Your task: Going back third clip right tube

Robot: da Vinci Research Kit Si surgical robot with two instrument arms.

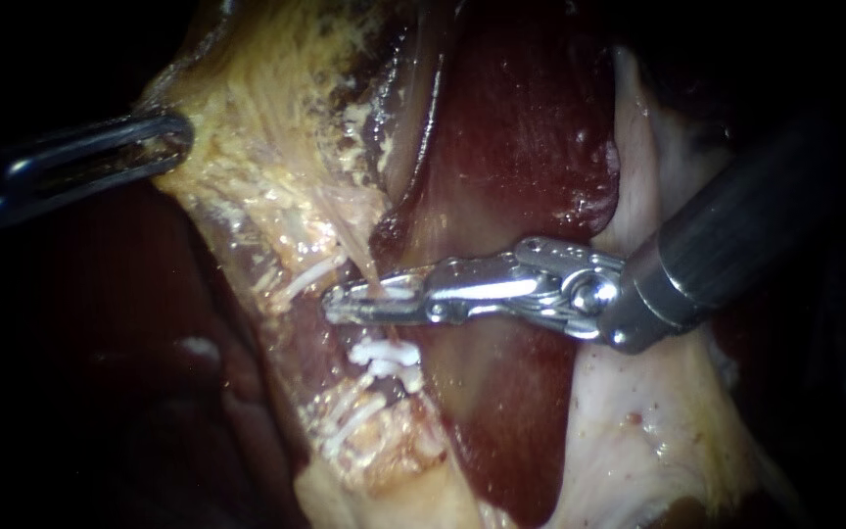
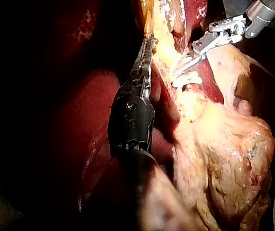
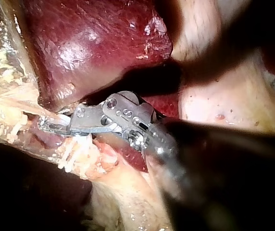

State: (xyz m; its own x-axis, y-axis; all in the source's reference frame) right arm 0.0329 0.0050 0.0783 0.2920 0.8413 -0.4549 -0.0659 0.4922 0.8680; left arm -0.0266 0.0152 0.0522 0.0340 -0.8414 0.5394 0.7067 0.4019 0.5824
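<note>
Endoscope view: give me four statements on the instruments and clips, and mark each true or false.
1. The right instrument comes in from the view's left. False: its shaft enters from the right.
2. White clips sit on the tissue just below the right instrument's tip. True.
3. The left instrument grips the yellow tissue at its edge. True.
4. The two instruments touch each other. False: they are apart, with yellow tissue between them.

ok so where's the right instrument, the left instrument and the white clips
right instrument [image 1: 340, 306]: endoscope view, on its tip
left instrument [image 1: 178, 137]: endoscope view, on its tip, against the yellowish tissue [image 1: 247, 118]
white clips [image 1: 384, 355]: endoscope view, middle of the cluster, just below the right instrument's tip
</note>
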